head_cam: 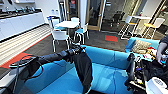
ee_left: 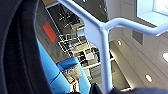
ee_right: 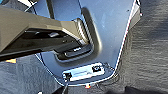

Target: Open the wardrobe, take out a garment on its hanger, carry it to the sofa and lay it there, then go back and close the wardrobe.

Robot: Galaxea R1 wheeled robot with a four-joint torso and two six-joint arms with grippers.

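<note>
Head view first: the left gripper [head_cam: 80, 48] is at the end of the arm stretched out from the picture's left, and the black T-shirt [head_cam: 83, 68] hangs straight down from it, though whether the jaws are pinching the hanger or merely hooked under it I cannot tell. The shirt dangles above the seat of the big blue sofa [head_cam: 106, 71], its lower edge close to the cushion. In the left wrist view the white hanger [ee_left: 101, 37] runs across the picture with dark cloth [ee_left: 20, 50] beside it (the shirt, seen close). Beyond the sofa's low back stand a white table [head_cam: 67, 24] with white chairs [head_cam: 60, 36], on dark carpet with an orange patch [head_cam: 111, 38]. Right of the sofa is a smaller blue seat [head_cam: 132, 42] with a patterned cushion [head_cam: 141, 46], and a person's arm [head_cam: 161, 50] at the picture's edge. The right gripper's jaws I cannot make out.
</note>
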